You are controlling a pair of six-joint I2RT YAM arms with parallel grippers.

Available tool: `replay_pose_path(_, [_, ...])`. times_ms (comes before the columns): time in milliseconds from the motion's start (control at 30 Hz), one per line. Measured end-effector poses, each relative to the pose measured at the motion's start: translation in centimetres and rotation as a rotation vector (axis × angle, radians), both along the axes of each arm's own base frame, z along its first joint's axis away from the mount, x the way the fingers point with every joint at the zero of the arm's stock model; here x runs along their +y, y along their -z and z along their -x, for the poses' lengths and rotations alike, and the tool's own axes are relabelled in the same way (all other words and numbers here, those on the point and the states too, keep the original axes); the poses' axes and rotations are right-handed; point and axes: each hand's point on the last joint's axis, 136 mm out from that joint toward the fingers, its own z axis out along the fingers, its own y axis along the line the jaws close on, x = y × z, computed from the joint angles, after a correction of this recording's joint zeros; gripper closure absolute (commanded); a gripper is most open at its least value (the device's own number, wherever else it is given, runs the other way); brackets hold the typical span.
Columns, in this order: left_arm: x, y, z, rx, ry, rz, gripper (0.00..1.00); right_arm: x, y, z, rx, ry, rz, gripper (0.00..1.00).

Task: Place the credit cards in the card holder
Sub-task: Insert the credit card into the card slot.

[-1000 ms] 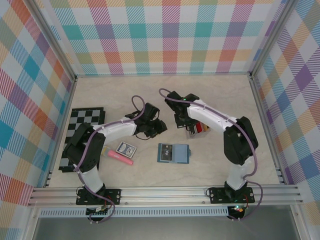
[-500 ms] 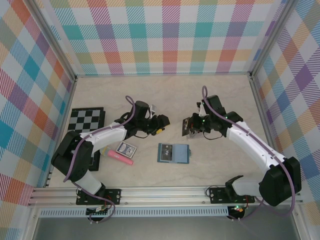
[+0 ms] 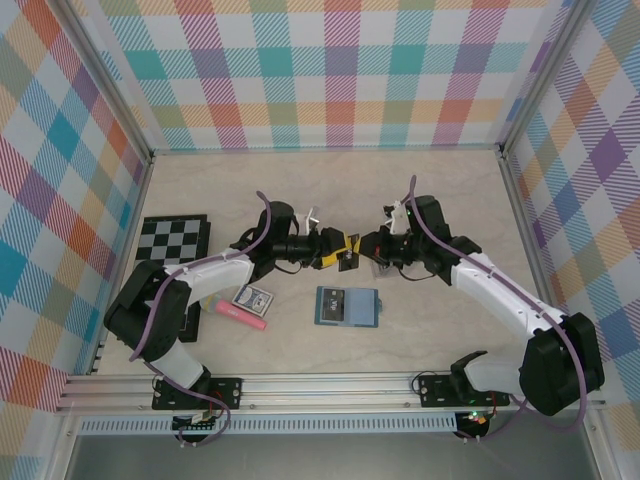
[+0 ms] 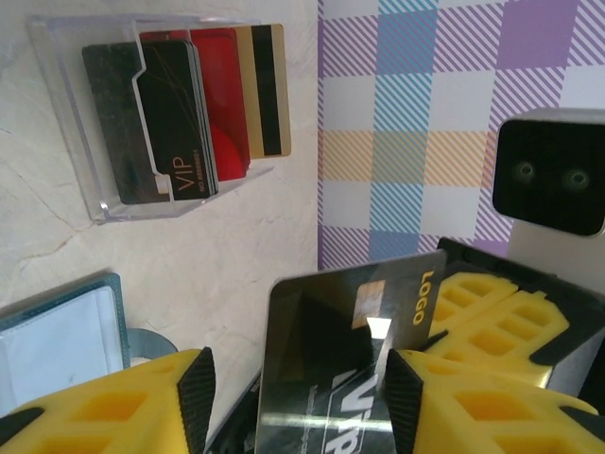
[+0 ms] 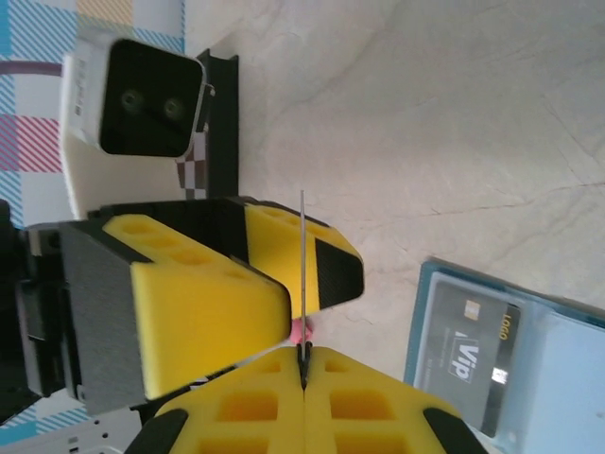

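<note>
Two grippers tip to tip from above, so what do you count? asks the operator.

Me: One black card [image 3: 350, 258], between my left gripper [image 3: 340, 250] and my right gripper [image 3: 366, 248], over the middle of the table. On the table are one card holder [image 3: 347, 306] lying open nearer my bases, one playing-card box [image 3: 252, 297], one pink stick [image 3: 238, 312] just beside it, and one chessboard [image 3: 168, 262] at the left.

Operator: And your left wrist?

Me: My two left fingers [image 4: 104, 416] stand apart, with the black card between them, face to my camera. Beyond it, one clear stand [image 4: 71, 113] holds the credit cards [image 4: 180, 123] in black, red and gold. That is at least three; the exact number I cannot tell.

Operator: Right wrist?

Me: My two right fingers [image 5: 369, 407] are pressed together on one edge of that card, which I see edge-on. One second black card [image 5: 465, 357] sits in a pocket of the open card holder.
</note>
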Motion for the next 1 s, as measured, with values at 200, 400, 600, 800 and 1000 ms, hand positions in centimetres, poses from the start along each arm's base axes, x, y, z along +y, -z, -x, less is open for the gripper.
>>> replay_pose_path(200, [-0.1,-0.2,0.2,-0.011,0.012,0.015,0.72,-0.5,0.0,-0.6,0.011,0.032,-0.016,0.93])
replay_pose_path(400, [0.1,-0.3,0.3,-0.022,0.009,0.011,0.89,-0.7,0.3,-0.7,0.02,0.042,-0.018,0.91])
replay_pose_path(600, [0.3,-1.1,0.4,-0.04,0.006,0.017,1.0,-1.1,1.4,-0.6,0.058,0.055,0.006,0.77])
replay_pose_path(800, [1.3,1.1,1.0,-0.016,-0.022,-0.051,1.0,-2.7,4.0,0.4,0.114,0.086,0.131,0.46])
replay_pose_path(1000, [2.9,6.3,4.0,0.037,-0.045,-0.228,1.0,-4.4,8.6,3.4,0.191,0.081,0.4,0.33])
